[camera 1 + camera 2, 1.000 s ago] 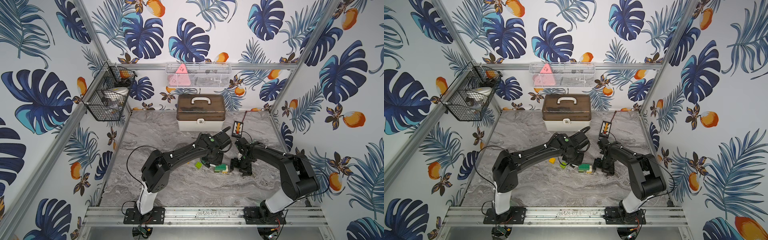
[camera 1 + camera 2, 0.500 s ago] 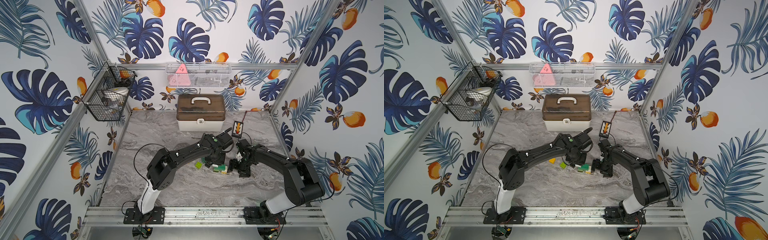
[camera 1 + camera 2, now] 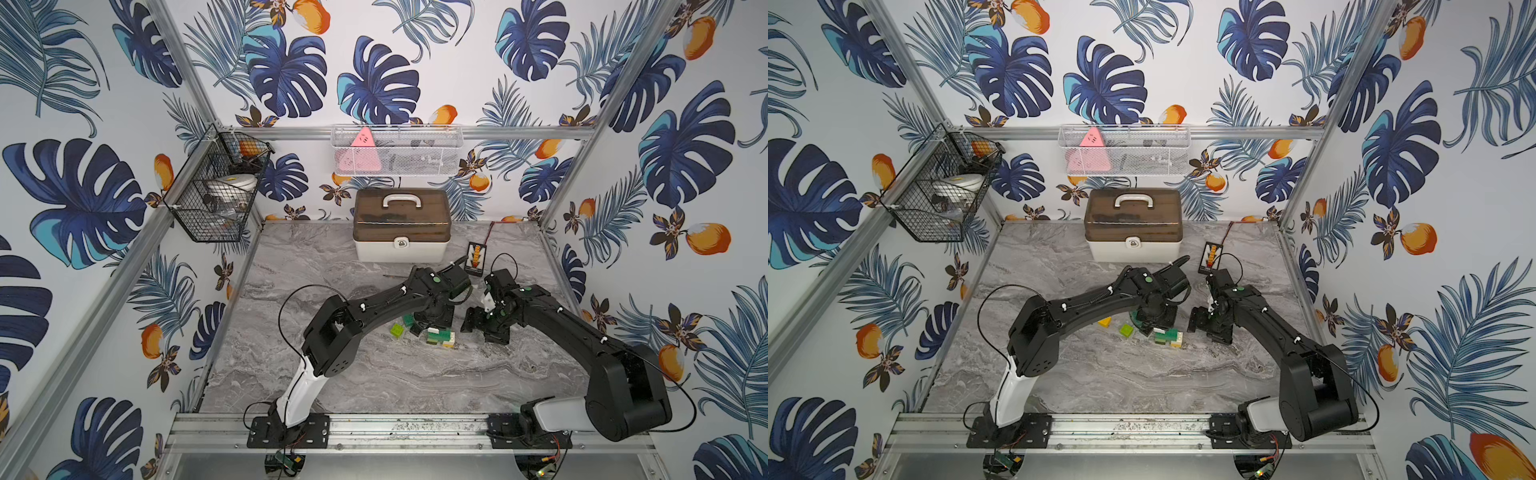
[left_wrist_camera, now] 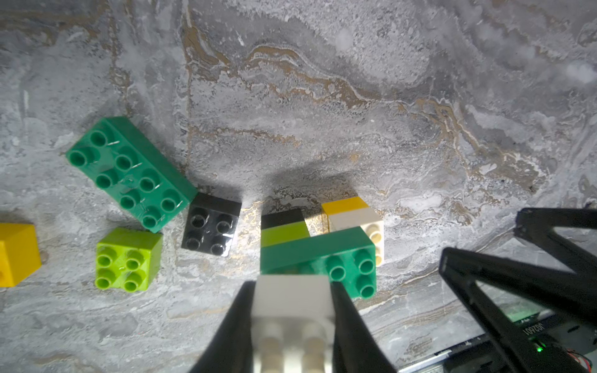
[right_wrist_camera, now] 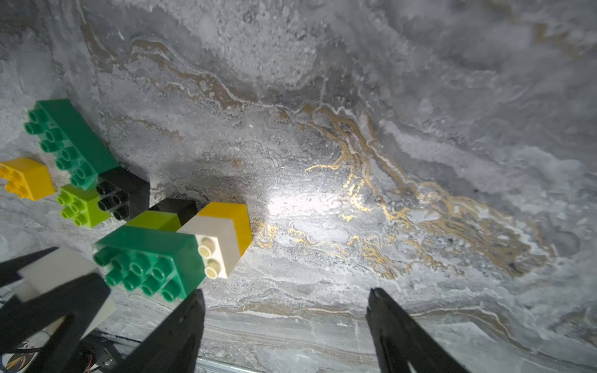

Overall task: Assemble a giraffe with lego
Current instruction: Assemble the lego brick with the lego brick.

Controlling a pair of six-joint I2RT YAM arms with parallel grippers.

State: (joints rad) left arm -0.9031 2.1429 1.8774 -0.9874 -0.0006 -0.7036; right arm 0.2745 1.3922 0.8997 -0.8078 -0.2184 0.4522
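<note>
While the left gripper (image 4: 292, 285) holds a white brick (image 4: 292, 302) clamped between narrow jaws, the left wrist view sets that brick right at the studded face of the half-built giraffe (image 4: 318, 255): a green body piece bridging two short legs, black-and-lime and yellow-and-white, seemingly lying on its side on the marble table (image 4: 355, 97); whether brick and studs touch I cannot tell. Adding the white brick to the body looks to be the step in hand. The next move calls for squaring it to the studs and pressing while something braces the figure, or it will likely slide. Other pieces lie loose nearby: a long green brick (image 4: 129, 171), a black brick (image 4: 211, 224), a lime brick (image 4: 127, 258), a yellow brick (image 4: 16, 253). From the right wrist view, the right gripper (image 5: 284, 300) stands wide and empty over bare table just beside the yellow-and-white leg, well placed to brace. Both top views show the giraffe (image 3: 440, 337) (image 3: 1168, 337) mid-table between the two grippers. On the left wall a wire basket (image 3: 208, 216) holds a white round item; a mesh tray (image 3: 415, 156) on the back wall holds a pink triangular piece and dark items; a lidded case (image 3: 419, 249) below it is shut, contents hidden.
</note>
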